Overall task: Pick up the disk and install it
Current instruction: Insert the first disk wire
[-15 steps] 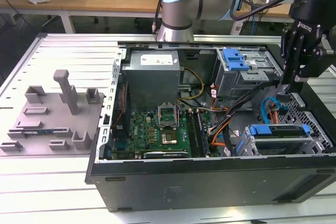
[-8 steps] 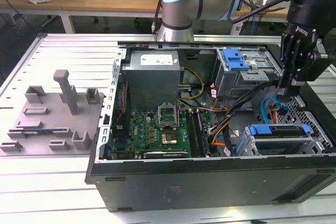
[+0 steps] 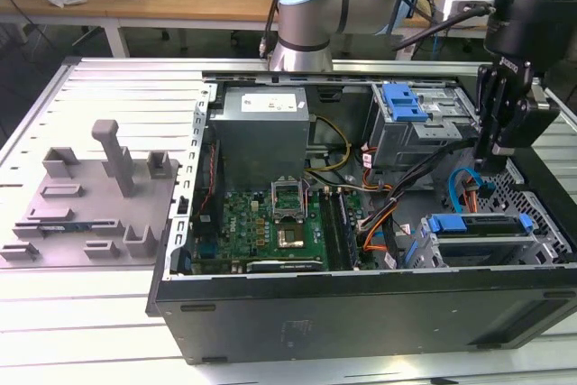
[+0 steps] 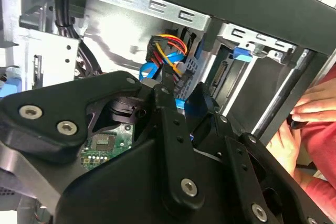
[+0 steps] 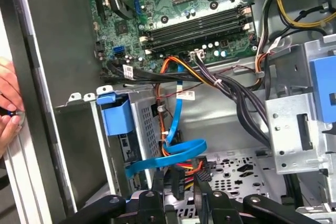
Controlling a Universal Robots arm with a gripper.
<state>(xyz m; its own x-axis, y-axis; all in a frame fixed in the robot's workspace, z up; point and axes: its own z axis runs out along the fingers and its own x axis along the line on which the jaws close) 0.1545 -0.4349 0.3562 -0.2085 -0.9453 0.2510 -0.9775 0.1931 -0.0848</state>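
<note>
The gripper, narrowly parted with something held, is seen hanging over blue cables, while the disk is seated in the drive cage just beside.

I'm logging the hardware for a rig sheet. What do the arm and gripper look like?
The arm is silver-grey metal with a pale blue joint cap, and a black cable runs to its wrist. The gripper is black, built of angular linkage plates fastened with silver screws.

An open computer case beside a grey fixture, perhaps plastic
</note>
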